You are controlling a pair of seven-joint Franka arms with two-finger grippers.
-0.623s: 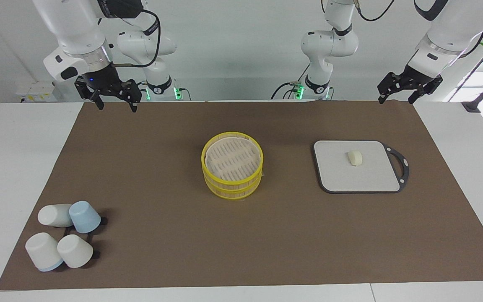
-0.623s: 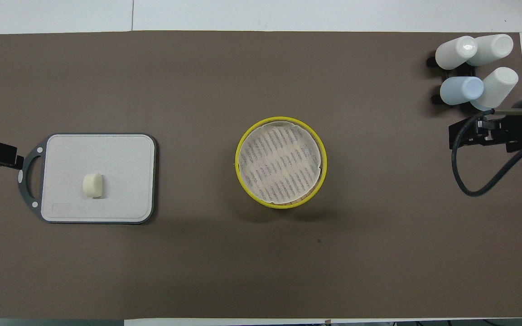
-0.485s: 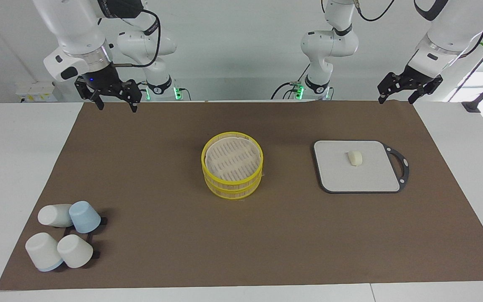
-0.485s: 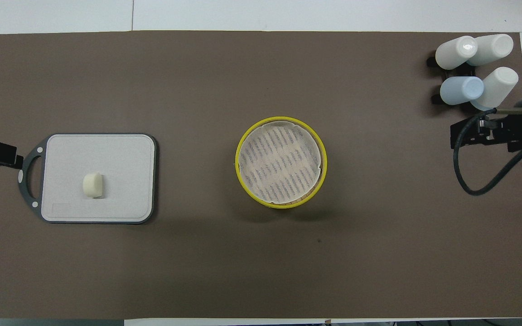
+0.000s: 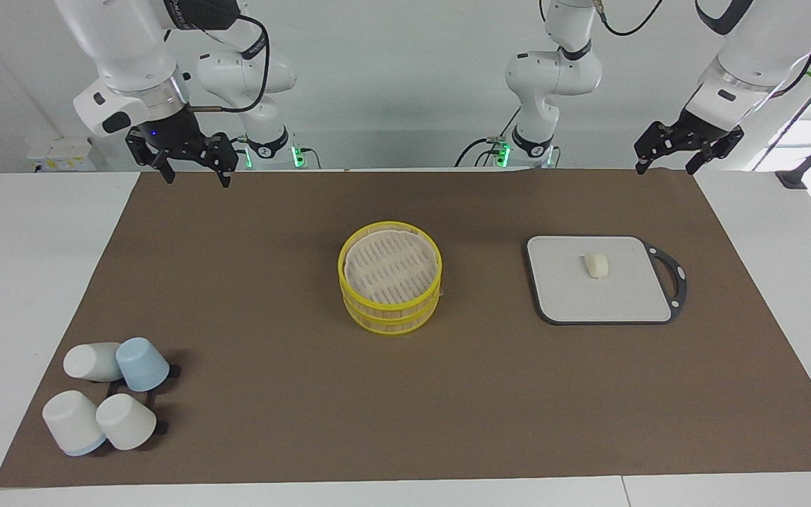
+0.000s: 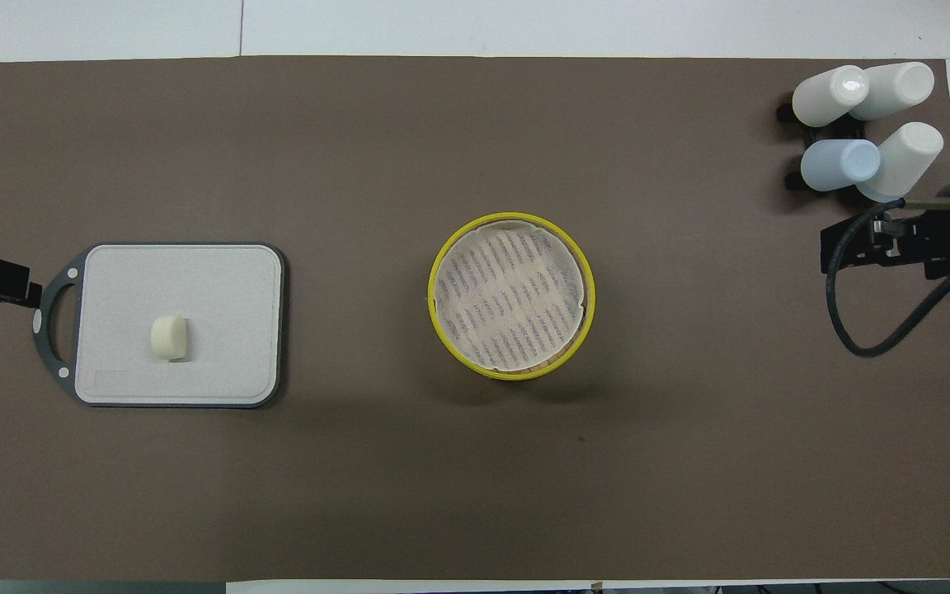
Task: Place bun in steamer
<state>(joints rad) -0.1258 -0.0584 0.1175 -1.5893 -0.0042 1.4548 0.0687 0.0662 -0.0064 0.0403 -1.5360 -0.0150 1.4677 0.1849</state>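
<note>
Left end effector (image 5: 667, 159): raised about midway along the left arm's end of the table; fingers spread apart, gripping nothing.
Right end effector (image 5: 193, 166): raised about midway along the right arm's end, fingers likewise parted and empty (this arm waits).
Bun (image 5: 596, 265): resting on the grey board, in the part of it nearer the robots, untouched; not yet in the steamer.
Board (image 5: 574, 299): flat on the table toward the left arm's end, its handle loop pointing to that end's edge.
Steamer (image 5: 390, 286): two stacked yellow-rimmed tiers at the middle of the table, top tier open and bare of food.
Cups (image 5: 106, 403): four, clustered at the corner farthest from the robots at the right arm's end, well apart from everything in play.
Deciding relation: the bun lies a little nearer the robots' edge than the left end effector and slightly toward the table's middle; the left arm is clearly the nearer one.
Bun's long axis: seems to run along the line from robots to the farthest edge, so a grip across its short width looks the likeliest fit.
</note>
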